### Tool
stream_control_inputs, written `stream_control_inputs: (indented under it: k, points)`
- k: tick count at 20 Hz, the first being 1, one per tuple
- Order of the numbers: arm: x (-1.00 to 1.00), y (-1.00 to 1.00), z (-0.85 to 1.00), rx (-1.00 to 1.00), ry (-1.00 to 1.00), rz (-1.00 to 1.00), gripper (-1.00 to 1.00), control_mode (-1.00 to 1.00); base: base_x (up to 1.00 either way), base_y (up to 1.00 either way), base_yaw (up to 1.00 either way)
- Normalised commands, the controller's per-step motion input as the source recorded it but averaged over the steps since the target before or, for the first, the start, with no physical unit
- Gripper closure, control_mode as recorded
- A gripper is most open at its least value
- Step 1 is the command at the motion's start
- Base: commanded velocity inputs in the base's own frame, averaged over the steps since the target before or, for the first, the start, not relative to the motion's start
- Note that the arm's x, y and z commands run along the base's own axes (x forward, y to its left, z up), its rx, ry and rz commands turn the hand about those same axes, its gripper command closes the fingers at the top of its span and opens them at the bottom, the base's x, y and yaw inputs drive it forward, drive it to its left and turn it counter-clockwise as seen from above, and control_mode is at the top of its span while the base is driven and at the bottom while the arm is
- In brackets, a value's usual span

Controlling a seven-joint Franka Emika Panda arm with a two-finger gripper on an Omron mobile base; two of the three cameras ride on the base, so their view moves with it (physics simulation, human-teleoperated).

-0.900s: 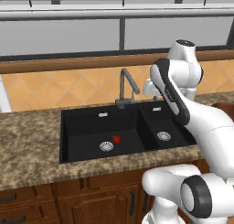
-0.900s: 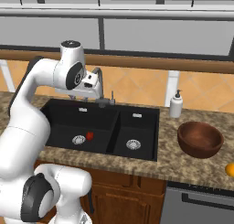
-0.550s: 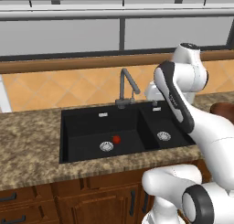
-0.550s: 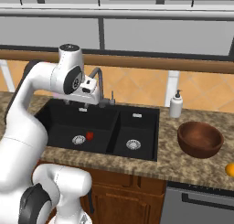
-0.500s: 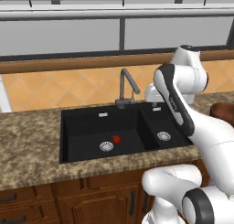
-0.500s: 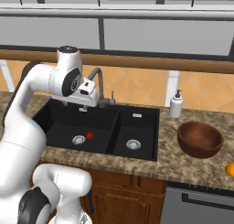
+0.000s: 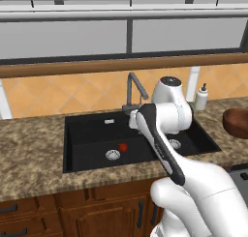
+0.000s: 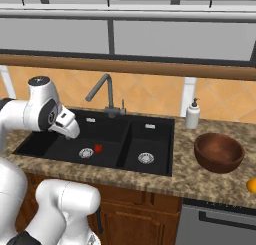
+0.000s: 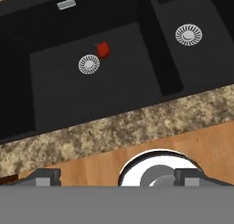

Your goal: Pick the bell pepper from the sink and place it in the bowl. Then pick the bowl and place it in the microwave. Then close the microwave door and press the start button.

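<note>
red little bell pepper is sitting on the floor of the big basin of the black sink, just beside that basin's steel drain, on the side toward the divider. in the hand view the pepper sits right next to the drain, pretty much touching its rim.

the fingers are spread wide apart with nothing between them, and they poke up at the bottom of the hand view on either side, above the front edge of the speckled granite bench and the wood floor below it. so the hand is looking down into the sink from the near side, well apart from the pepper.

the small basin has its own drain. grey arched faucet stands behind the sink at the divider, white soap bottle on the bench just past the small basin. the dark reddish-brown bowl sits upright on the bench on the far side of the small basin, well away from the pepper. something orange peeks in at the frame edge near the bowl, can't tell what it is.
</note>
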Motion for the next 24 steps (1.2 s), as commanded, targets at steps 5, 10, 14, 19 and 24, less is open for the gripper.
stream_control_inputs:
  k: [5, 10, 14, 19, 24]
  points:
    - [0.49, 0.01, -0.39, 0.00, 0.00, -0.15, -1.00, -1.00, 0.00, 0.00, 0.00]
    - [0.43, -0.06, -0.27, 0.00, 0.00, -0.01, -1.00, -1.00, 0.00, 0.00, 0.00]
    - [0.20, 0.00, -0.38, -0.03, 0.00, 0.00, -1.00, -1.00, 0.00, 0.00, 0.00]
    - [0.06, 0.00, -0.55, -0.06, -0.02, 0.00, -1.00, -1.00, 0.00, 0.00, 0.00]
    - [0.27, -0.01, -0.27, 0.00, -0.01, 0.00, -1.00, -1.00, 0.00, 0.00, 0.00]
